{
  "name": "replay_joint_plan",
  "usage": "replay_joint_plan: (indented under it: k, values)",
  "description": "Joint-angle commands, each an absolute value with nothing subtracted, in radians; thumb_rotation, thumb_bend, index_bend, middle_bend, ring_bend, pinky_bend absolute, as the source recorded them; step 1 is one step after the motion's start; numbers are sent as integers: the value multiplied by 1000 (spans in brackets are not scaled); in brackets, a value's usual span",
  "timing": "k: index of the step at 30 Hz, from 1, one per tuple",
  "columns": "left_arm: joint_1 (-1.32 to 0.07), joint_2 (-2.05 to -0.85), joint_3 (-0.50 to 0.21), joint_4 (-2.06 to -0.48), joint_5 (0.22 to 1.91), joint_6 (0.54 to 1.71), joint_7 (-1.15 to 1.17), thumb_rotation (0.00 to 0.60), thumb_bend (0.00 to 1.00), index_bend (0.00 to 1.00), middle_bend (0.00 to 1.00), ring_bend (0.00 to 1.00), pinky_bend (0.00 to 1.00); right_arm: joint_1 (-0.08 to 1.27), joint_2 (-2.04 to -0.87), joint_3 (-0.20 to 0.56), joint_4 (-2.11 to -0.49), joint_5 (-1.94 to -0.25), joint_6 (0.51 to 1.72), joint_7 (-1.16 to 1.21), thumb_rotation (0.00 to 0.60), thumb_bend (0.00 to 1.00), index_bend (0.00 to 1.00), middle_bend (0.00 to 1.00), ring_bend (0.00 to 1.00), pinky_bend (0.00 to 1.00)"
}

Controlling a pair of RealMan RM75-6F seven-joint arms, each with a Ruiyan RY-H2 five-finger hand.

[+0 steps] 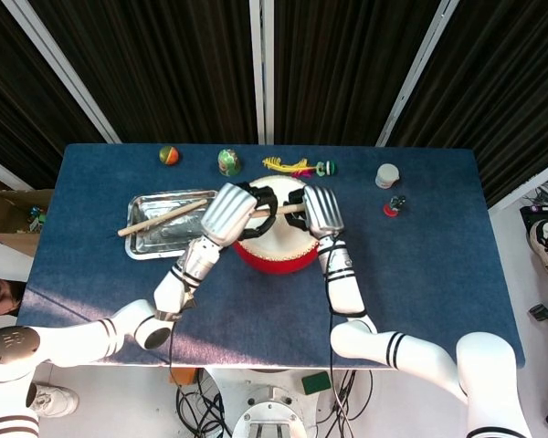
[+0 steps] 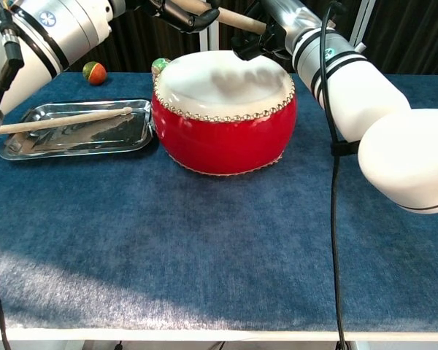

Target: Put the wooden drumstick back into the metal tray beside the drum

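Note:
A wooden drumstick [image 1: 281, 209] hangs level above the white head of the red drum [image 1: 274, 254], and shows near the top of the chest view [image 2: 237, 20]. My left hand [image 1: 233, 213] has its fingers curled round the stick's left part [image 2: 182, 10]. My right hand [image 1: 321, 209] holds the stick's right end [image 2: 266, 35]. Just left of the drum [image 2: 223, 124] lies the metal tray [image 1: 181, 234], with a second wooden drumstick [image 1: 155, 220] resting slantwise in it. The chest view shows that tray [image 2: 124, 135] and the stick [image 2: 58, 121] in it.
Along the table's far edge sit an orange-green ball [image 1: 168, 155], a green patterned ball [image 1: 228, 162], a yellow and green toy [image 1: 297, 166] and a white cup [image 1: 387, 175]. A small red toy [image 1: 393, 207] stands right of the drum.

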State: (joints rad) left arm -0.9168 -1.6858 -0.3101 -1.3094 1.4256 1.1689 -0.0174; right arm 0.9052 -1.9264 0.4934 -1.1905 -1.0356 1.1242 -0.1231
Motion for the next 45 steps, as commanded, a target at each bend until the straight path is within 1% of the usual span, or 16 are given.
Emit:
replay_joint_plan:
  k: [1,3,5,7,9,13,15,20,22,24,26,27,30,33,38,45]
  values:
    - [-916,-1684,-307,-1307,1427,1169,-24,600,439,697,751,679,633,900,-1918,490,-1199,-1041,1124,-117,600,472,1000,1000,999,1000]
    - [-914,-1683,-305,-1306,1427,1171,-33,600,448,698,752,681,633,894,-1906,486,-1212,-1042,1120,-114,600,441,1000,1000,980,1000]
    - [-913,-1682,-305,-1306,1427,1174,-45,600,452,698,752,682,633,889,-1896,483,-1224,-1044,1120,-115,600,387,989,977,928,998]
    - [-911,-1681,-304,-1305,1431,1180,-59,600,454,698,752,684,637,884,-1885,480,-1238,-1044,1120,-119,600,339,929,918,856,976]
    - [-909,-1680,-302,-1305,1435,1183,-71,600,456,698,753,688,642,879,-1878,479,-1248,-1044,1123,-121,600,274,806,819,753,908]
    - [-905,-1681,-301,-1302,1443,1198,-116,600,469,705,762,704,659,869,-1857,480,-1280,-1035,1116,-121,600,177,627,657,600,784]
    - [-903,-1686,-302,-1295,1451,1212,-143,600,480,707,769,715,667,865,-1847,479,-1295,-1035,1117,-121,600,152,530,573,523,716]
    - [-895,-1689,-299,-1281,1468,1239,-191,600,486,709,774,721,673,856,-1823,475,-1329,-1037,1124,-129,600,121,358,448,420,626]
    - [-891,-1688,-297,-1280,1471,1246,-205,600,486,709,774,721,673,851,-1811,472,-1344,-1038,1125,-135,600,115,276,391,364,565]
    - [-887,-1687,-295,-1277,1473,1252,-217,600,486,710,774,721,673,844,-1791,466,-1370,-1035,1122,-149,600,100,176,325,297,478]
    - [-882,-1686,-293,-1273,1474,1258,-226,600,485,710,774,721,672,835,-1766,460,-1404,-1031,1120,-164,600,79,53,228,202,352]
    - [-880,-1686,-292,-1271,1474,1259,-229,600,484,710,774,721,672,831,-1754,457,-1418,-1031,1119,-170,600,71,17,179,156,295]
    - [-874,-1683,-285,-1263,1475,1262,-232,600,484,710,773,720,672,816,-1715,450,-1466,-1032,1126,-189,600,57,0,81,59,189]
    - [-864,-1682,-279,-1251,1477,1270,-245,600,484,710,772,720,672,800,-1669,439,-1517,-1032,1132,-217,600,48,0,43,11,149]
    - [-843,-1671,-264,-1240,1484,1288,-272,600,483,709,771,720,672,770,-1593,425,-1598,-1052,1152,-241,600,33,0,0,0,102]
    - [-779,-1618,-245,-1255,1460,1299,-398,600,486,709,768,718,672,688,-1452,401,-1735,-1113,1211,-220,600,26,0,0,0,101]
